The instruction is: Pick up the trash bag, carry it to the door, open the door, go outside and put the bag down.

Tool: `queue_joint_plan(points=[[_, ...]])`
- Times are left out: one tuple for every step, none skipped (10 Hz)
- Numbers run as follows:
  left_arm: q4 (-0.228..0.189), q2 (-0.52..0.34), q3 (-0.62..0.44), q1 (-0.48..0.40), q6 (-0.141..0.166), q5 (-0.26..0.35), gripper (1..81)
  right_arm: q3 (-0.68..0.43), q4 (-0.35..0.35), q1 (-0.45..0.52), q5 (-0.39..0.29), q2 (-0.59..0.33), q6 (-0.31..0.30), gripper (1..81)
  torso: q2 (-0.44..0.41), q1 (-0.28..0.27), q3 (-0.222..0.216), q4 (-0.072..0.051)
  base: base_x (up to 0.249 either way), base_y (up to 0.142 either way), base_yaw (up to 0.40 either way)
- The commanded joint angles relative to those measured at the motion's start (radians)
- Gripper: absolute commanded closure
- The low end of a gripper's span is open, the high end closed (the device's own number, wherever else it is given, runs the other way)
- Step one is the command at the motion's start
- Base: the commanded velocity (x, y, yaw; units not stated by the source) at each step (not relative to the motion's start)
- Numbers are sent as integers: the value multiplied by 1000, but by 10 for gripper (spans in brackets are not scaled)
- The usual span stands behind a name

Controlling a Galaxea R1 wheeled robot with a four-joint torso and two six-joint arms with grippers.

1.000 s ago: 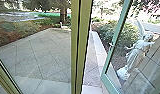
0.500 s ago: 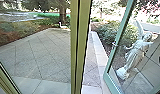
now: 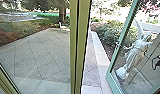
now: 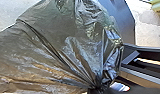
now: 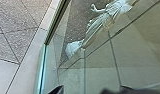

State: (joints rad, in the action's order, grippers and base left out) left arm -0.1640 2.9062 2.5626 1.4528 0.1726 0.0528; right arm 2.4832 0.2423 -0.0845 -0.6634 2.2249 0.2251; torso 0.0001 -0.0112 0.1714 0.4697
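We carry 1 trash bag [image 4: 43, 55], its gathered neck [image 4: 95, 85] pinched in our left pincer [image 4: 96, 89]. The thin film looks soft, slippery and easily torn, probably light; that bunched neck seems the best hold. Our 1 right pincer [image 5: 91, 87] is spread, near 1 glass door [image 3: 114, 61] standing open. Beyond are 1 pale statue [image 3: 134, 56] and paving [image 3: 38, 57].

A glass door [image 3: 116, 52], paving [image 3: 48, 57], shrubs [image 3: 108, 32] and statue [image 3: 136, 55] mark a building's doorway [image 3: 82, 37].
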Motion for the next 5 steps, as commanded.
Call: queue_joint_plan(points=[[3, 1, -8, -30, -4, 61, 811, -26, -163, 124, -116, -11, 85, 10, 0, 0, 0, 0, 0, 0, 0], [1, 1, -8, -30, -4, 61, 811, -52, -238, 110, -179, -12, 103, 10, 0, 0, 0, 0, 0, 0, 0], [0, -1, -8, -30, -5, 61, 811, -105, -341, 82, -241, -33, 138, 10, 0, 0, 0, 0, 0, 0, 0], [-2, 1, -8, -30, -5, 61, 811, -167, -441, 30, -263, -67, 173, 10, 0, 0, 0, 0, 0, 0, 0], [-3, -1, -7, -31, -7, 59, 811, -237, -521, -21, -259, -116, 192, 10, 0, 0, 0, 0, 0, 0, 0]])
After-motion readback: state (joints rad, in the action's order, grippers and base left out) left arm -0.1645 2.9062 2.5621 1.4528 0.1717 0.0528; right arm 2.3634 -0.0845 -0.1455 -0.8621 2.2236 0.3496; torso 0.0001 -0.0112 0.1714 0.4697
